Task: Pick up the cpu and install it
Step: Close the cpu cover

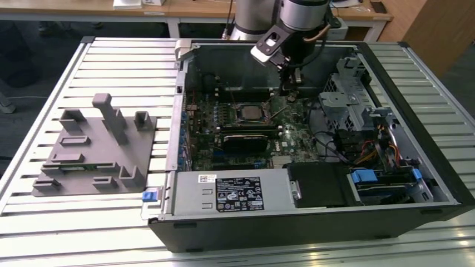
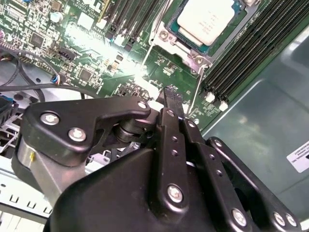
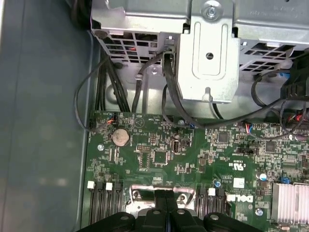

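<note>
The cpu (image 1: 252,114), a pale silver square, lies in the socket on the green motherboard (image 1: 297,133) inside the open computer case (image 1: 312,225). Its metal top shows in the second wrist view (image 2: 206,18), with the socket's metal frame (image 2: 164,36) around it. My gripper (image 1: 291,88) hangs low over the board just beside the socket, toward the exterior view's right. Its black fingers (image 2: 172,104) are pressed together with nothing between them. In the first wrist view the gripper (image 3: 166,197) stands at the edge of the socket frame (image 3: 140,193).
A grey labelled box (image 1: 230,192) and a black drive bay (image 1: 323,186) fill the case's front. A metal drive cage (image 3: 207,58) and black cables (image 3: 108,92) stand beside the board. Memory slots (image 2: 241,53) flank the socket. A grey slotted fixture (image 1: 97,150) lies on the slatted table.
</note>
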